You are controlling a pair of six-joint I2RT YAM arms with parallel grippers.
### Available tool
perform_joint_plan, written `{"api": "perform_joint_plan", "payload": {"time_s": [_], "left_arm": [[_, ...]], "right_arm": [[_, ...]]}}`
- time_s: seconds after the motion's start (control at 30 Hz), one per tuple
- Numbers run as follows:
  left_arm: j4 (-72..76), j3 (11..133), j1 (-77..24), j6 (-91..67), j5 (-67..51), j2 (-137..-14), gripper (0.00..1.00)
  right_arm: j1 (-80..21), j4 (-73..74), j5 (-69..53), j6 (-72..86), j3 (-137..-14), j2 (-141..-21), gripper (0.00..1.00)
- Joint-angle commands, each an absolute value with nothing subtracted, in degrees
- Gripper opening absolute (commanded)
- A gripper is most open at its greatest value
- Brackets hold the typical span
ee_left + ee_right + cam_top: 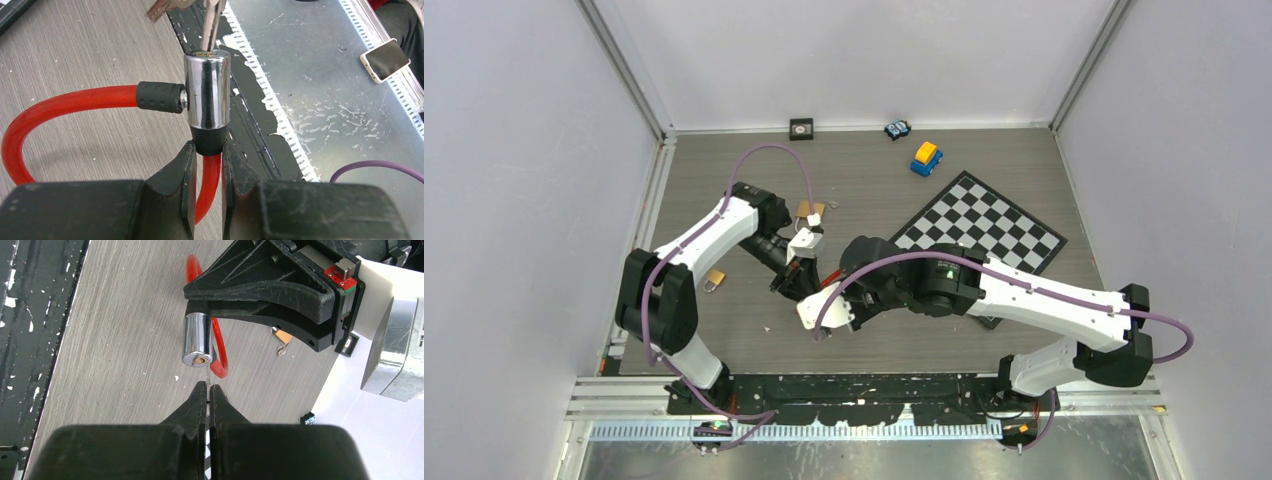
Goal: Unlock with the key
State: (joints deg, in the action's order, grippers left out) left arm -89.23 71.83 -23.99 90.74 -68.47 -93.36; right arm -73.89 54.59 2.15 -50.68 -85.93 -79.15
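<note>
Key (207,373) nipped in right pincer (207,386), cable lock (207,95) clamped in left pincer (206,151), padlock (714,279) nearby

Chrome lock cylinder (206,90), red cable (60,100) looped from base, black-capped end plugged into side; silver key (211,25) tip at keyhole.

The key (210,22) was cut off at the top edge of the left wrist view, its bow unseen. I couldn't tell whether its tip sat inside the lock cylinder (206,90) or only touched its face. The right gripper (207,390) hid all but a thin sliver of the blade. The red cable (65,100) dropped out of sight between the fingers of the left gripper (207,152). That gripper's body half covered a small brass padlock (282,336) farther off. From above, the key was too small to make out.
</note>
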Motion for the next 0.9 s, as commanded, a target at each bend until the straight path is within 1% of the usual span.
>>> {"api": "perform_joint_plan", "payload": {"time_s": [0.0, 0.87], "left_arm": [[-101.5, 71.7, -23.7, 93.3, -69.8, -91.8, 0.0], [-101.8, 71.8, -23.7, 93.6, -69.6, -91.8, 0.0]], "right_arm": [[-74.3, 52.5, 4.2, -51.6, -86.1, -79.4, 0.01], [-74.3, 52.9, 2.4, -51.6, -84.6, -79.1, 0.01]]}}
